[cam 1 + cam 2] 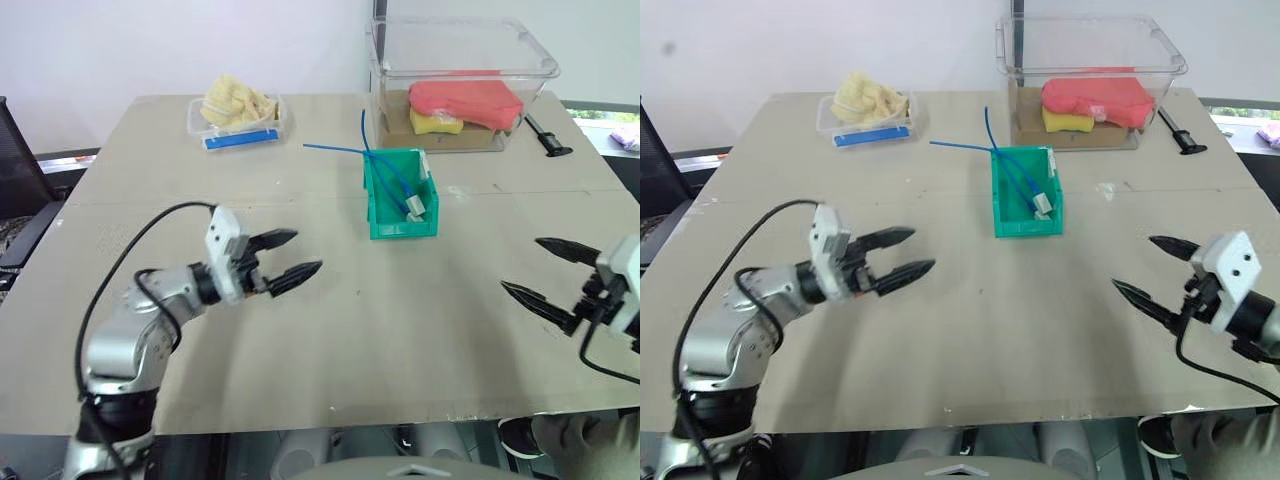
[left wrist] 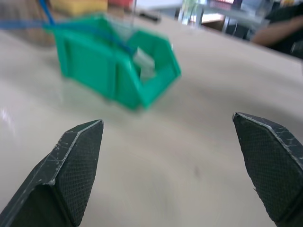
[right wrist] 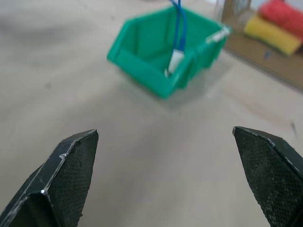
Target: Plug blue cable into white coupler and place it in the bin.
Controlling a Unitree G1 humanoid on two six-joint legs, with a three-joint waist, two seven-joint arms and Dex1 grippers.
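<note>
**Left eye view: cable and coupler in the bin, both grippers clear**

You see the bin [image 1: 400, 195] at mid-table, with the coupler [image 1: 416, 207] lying inside near its front right corner. The cable [image 1: 385, 172] is at the coupler and appears plugged in, though you cannot confirm the seating. Its long axis runs from the coupler up and back over the rear wall, its free ends sticking out in the air past the rim, one to the left and one to the back. From the bin outward, the left gripper [image 1: 285, 258] sits nearer, low and to the bin's left, fingers pointing roughly at it. The right gripper [image 1: 540, 270] stands well apart on the other side. Both have jaws spread wide and hold nothing. Judge the task essentially complete; if the free ends need tucking, the left arm has the shorter reach.
</note>
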